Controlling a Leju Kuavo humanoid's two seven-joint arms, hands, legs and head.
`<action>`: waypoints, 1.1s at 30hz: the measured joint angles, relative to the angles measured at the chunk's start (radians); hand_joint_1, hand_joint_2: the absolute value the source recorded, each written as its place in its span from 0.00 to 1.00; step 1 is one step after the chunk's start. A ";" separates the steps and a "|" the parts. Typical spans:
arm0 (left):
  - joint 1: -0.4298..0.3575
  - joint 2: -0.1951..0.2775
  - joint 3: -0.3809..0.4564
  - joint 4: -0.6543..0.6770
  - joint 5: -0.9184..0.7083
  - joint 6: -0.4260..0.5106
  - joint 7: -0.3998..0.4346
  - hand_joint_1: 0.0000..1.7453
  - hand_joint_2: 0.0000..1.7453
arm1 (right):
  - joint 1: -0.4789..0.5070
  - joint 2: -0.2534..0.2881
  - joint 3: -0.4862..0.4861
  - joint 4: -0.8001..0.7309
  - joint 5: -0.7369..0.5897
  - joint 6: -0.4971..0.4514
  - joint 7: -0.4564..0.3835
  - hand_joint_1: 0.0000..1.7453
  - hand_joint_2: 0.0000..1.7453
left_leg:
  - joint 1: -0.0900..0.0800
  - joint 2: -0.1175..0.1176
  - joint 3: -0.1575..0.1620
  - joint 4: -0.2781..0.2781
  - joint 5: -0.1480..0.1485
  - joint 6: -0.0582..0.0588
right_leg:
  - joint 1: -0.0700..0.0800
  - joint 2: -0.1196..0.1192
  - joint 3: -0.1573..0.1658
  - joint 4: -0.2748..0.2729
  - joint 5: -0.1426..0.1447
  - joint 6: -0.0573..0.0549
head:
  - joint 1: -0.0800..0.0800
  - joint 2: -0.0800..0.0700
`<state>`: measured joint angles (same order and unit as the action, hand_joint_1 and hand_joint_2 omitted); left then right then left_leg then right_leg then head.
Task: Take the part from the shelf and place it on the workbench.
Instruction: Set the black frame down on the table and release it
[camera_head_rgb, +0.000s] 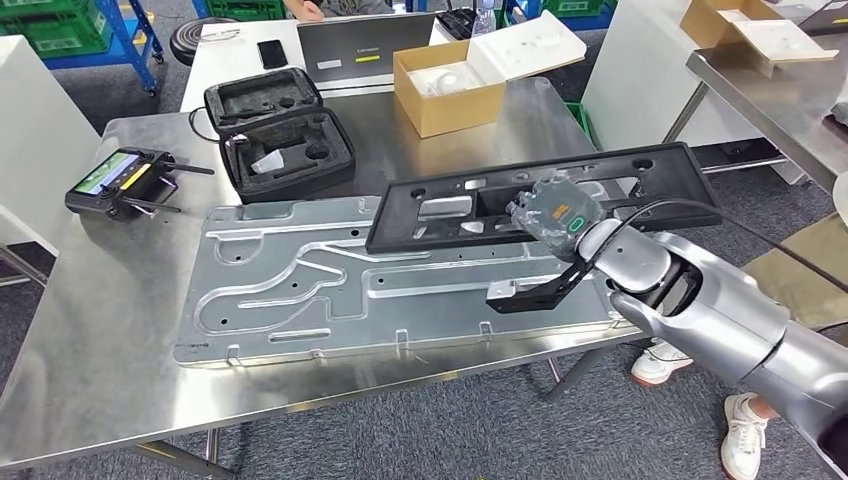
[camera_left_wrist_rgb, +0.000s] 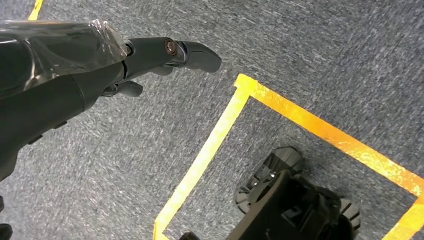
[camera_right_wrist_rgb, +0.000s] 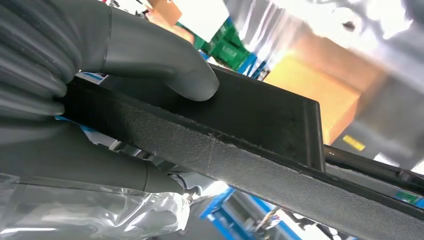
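Observation:
The part is a long black plastic frame (camera_head_rgb: 470, 205) with cut-outs, lying slantwise over the embossed metal sheet (camera_head_rgb: 300, 290) on the steel workbench (camera_head_rgb: 90, 350). My right hand (camera_head_rgb: 555, 215) grips it near the middle of its length; the right wrist view shows the thumb (camera_right_wrist_rgb: 165, 65) pressed on the frame's black edge (camera_right_wrist_rgb: 235, 145). Whether the frame rests on the sheet or hangs just above it I cannot tell. My left hand (camera_left_wrist_rgb: 125, 60) hangs over grey carpet with its fingers stretched out and nothing in it.
On the workbench's far side stand an open black foam-lined case (camera_head_rgb: 280, 135), a handheld controller (camera_head_rgb: 120, 182), an open cardboard box (camera_head_rgb: 450, 85) and a laptop (camera_head_rgb: 365, 48). Another steel table (camera_head_rgb: 780, 95) stands at the right. A person's white shoes (camera_head_rgb: 740, 430) are beside my right arm.

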<state>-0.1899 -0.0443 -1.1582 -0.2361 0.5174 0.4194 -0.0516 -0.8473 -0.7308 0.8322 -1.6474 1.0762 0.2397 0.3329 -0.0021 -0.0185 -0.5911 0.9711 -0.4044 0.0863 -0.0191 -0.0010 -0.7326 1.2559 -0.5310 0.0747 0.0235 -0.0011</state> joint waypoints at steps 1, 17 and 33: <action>0.000 -0.001 -0.003 0.000 -0.003 0.000 -0.001 0.00 1.00 | -0.005 0.006 0.012 0.019 0.005 -0.012 -0.002 1.00 1.00 | 0.000 -0.001 0.003 0.000 -0.002 -0.001 | -0.001 0.000 0.019 -0.053 0.039 -0.001 | 0.000 0.000; -0.011 -0.007 -0.037 0.000 -0.041 0.018 0.002 0.00 0.50 | -0.063 0.185 0.129 0.243 0.042 -0.148 -0.043 0.00 0.00 | 0.006 0.007 -0.114 0.197 -0.058 -0.056 | 0.002 0.002 0.134 -0.297 0.128 -0.042 | -0.002 0.000; -0.009 -0.006 -0.041 0.000 -0.017 0.019 0.016 0.00 0.00 | -0.072 0.202 0.140 0.288 -0.017 -0.160 -0.012 0.00 0.00 | -0.003 0.004 -0.005 -0.006 0.015 -0.002 | 0.005 0.002 0.066 -0.133 0.066 -0.008 | 0.003 0.000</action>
<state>-0.1988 -0.0505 -1.1994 -0.2361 0.5001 0.4383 -0.0352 -0.9195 -0.5292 0.9720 -1.3592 1.0592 0.0793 0.3213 -0.0053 -0.0143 -0.5962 0.9655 -0.3895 0.0844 -0.0140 0.0009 -0.6663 1.1227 -0.4648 0.0663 0.0264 -0.0011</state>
